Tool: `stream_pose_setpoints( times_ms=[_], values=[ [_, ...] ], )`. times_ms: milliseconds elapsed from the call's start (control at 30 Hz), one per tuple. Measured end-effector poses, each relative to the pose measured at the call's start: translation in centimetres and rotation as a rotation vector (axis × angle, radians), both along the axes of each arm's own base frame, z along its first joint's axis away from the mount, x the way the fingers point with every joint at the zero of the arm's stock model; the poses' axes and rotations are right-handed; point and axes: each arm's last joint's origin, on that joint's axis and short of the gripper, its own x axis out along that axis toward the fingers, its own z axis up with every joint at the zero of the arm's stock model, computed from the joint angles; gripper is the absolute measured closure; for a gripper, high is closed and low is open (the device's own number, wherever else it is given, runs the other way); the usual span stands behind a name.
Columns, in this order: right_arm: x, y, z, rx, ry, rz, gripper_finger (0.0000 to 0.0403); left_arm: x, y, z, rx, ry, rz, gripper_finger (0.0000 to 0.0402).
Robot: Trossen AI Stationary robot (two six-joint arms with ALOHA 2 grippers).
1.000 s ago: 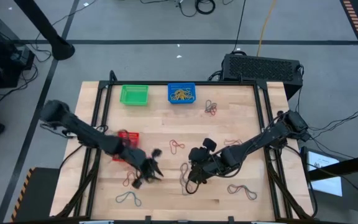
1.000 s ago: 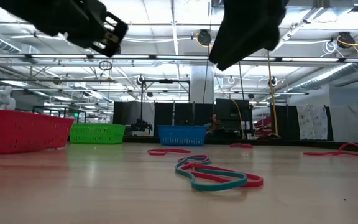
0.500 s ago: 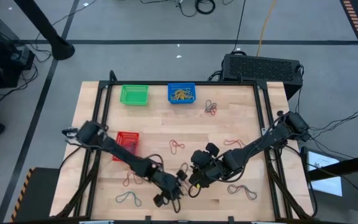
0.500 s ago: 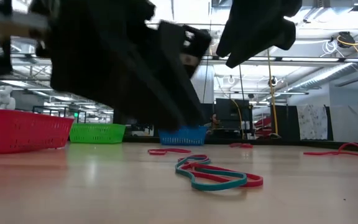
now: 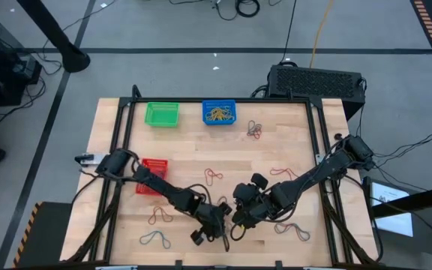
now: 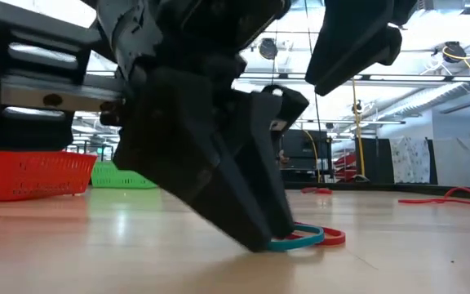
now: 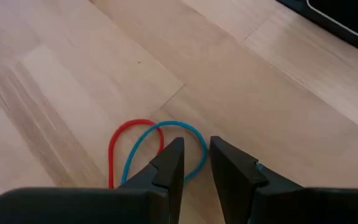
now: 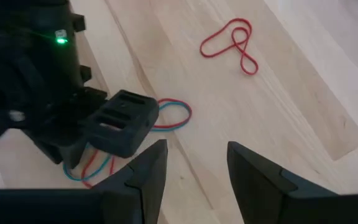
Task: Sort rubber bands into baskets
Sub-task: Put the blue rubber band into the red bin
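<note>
Jaws, left: left gripper (image 7: 194, 163) standing narrowly parted, fingertips down at the tabletop straddling one side of the thin blue rubber loop (image 7: 166, 146); whether it is actually pinching the loop, cannot tell.
Jaws, right: right gripper (image 8: 194, 163) standing wide apart, holding nothing, hovering just beside the left one near the front middle of the light wooden table (image 5: 193, 142).
Target bands: blue loop lying overlapped with a thin red rubber loop (image 7: 122, 140), both flat on the wood, touching each other.
Green basket: small green plastic mesh basket (image 5: 161, 114) sitting at the far left of the table; contents cannot be made out.
Blue basket: small blue plastic mesh basket (image 5: 219, 112) sitting just beside the green one; holding a heap of yellow-tan bands (image 5: 218, 115).
Red basket: small red plastic mesh basket (image 5: 152, 171) sitting at the left edge, partly under the left arm; contents cannot be made out.
Loose bands: twisted red loop (image 8: 234, 45) lying apart from the pair; more red and dark loops scattered over the table, e.g. a dark cluster (image 5: 254, 130) near the blue basket and one (image 5: 154, 240) at the front left.
Change, left arm: a second ago it was hanging beside the red basket; now it is reaching across to the front middle with its fingertips down at the bands.
Change, low view: left gripper now filling the frame, hiding the blue basket.
Change, right arm: hardly shifting, fingers staying wide.
</note>
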Motion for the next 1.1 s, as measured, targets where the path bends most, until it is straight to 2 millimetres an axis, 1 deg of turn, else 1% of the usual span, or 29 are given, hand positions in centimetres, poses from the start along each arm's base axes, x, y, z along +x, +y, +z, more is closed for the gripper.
stream_pose_setpoints(
  times_ms=[367, 467, 600, 633, 767, 867, 933, 1000, 1100],
  values=[
    [-0.1, -0.1, 0.0, -0.008, 0.007, -0.001, 0.0243, -0.1, 0.4, -0.2, 0.0, 0.045, -0.002, 0.0318],
    [-0.1, -0.1, 0.0, -0.008, 0.006, -0.002, 0.0243, -0.2, 0.3, -0.2, -0.009, 0.055, -0.015, 0.0337],
    [0.0, -0.1, 0.0, -0.01, 0.006, -0.004, 0.0243, -0.4, 0.0, -0.2, -0.006, 0.057, -0.025, 0.0386],
    [0.0, -0.1, 0.0, -0.01, 0.006, -0.004, 0.0243, -0.4, 0.0, -0.2, -0.004, 0.056, -0.028, 0.0393],
    [0.0, -0.1, 0.0, -0.01, 0.006, -0.004, 0.0243, -0.4, 0.0, 0.0, -0.002, 0.05, -0.026, 0.0397],
    [0.0, -0.1, 0.0, -0.01, 0.007, -0.004, 0.0243, -0.9, 0.1, 1.1, -0.008, 0.064, -0.029, 0.0399],
    [-0.1, -0.1, 0.0, -0.012, 0.011, -0.004, 0.0243, -1.5, 0.0, 2.9, -0.012, 0.058, -0.038, 0.0399],
    [-0.1, -0.2, -0.1, -0.017, 0.015, -0.005, 0.0243, -2.2, -0.1, 5.2, -0.022, 0.037, -0.047, 0.0399],
    [-0.2, -0.2, -0.1, -0.028, 0.021, -0.001, 0.0243, -3.9, 0.1, 7.7, 0.003, 0.07, -0.053, 0.04]
  ],
)
